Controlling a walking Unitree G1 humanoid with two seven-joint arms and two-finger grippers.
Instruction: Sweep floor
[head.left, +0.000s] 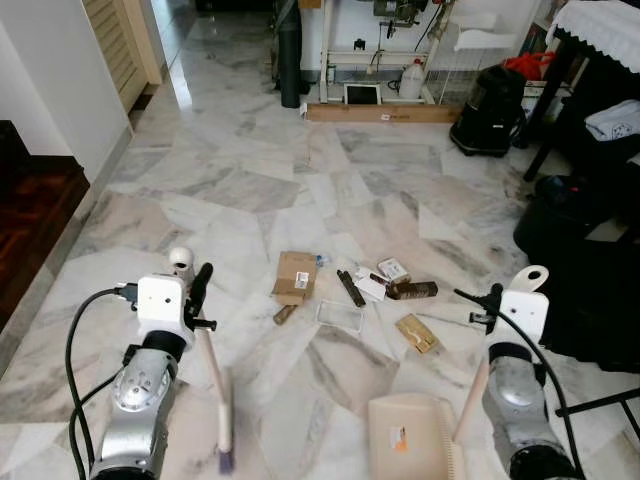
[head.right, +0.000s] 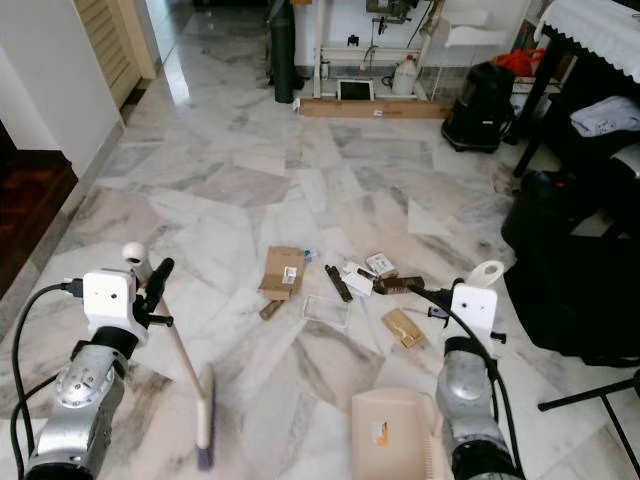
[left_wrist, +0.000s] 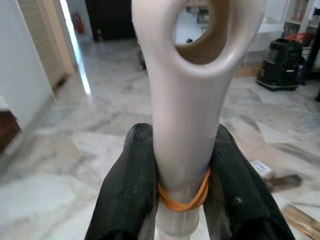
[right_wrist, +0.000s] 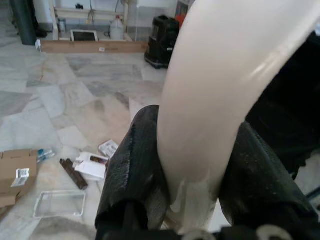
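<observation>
My left gripper (head.left: 197, 300) is shut on the cream handle of a small broom (head.left: 214, 378), whose dark bristles rest on the marble floor near my left side. In the left wrist view the black fingers (left_wrist: 125, 195) clamp the broom handle (left_wrist: 185, 130), with an orange rubber band around it. My right gripper (head.left: 487, 310) is shut on the handle of a cream dustpan (head.left: 405, 436) that sits on the floor in front of me. Litter lies ahead: a flattened cardboard box (head.left: 296, 276), brown wrappers (head.left: 410, 290), a clear plastic tray (head.left: 340, 316) and a tan packet (head.left: 416, 332).
A black bag (head.left: 490, 108) and a wooden plank (head.left: 382, 113) stand at the far wall. Dark furniture and a black bag (head.left: 580, 230) crowd the right side. A dark wood step (head.left: 35, 215) and white wall border the left. Open marble floor lies between.
</observation>
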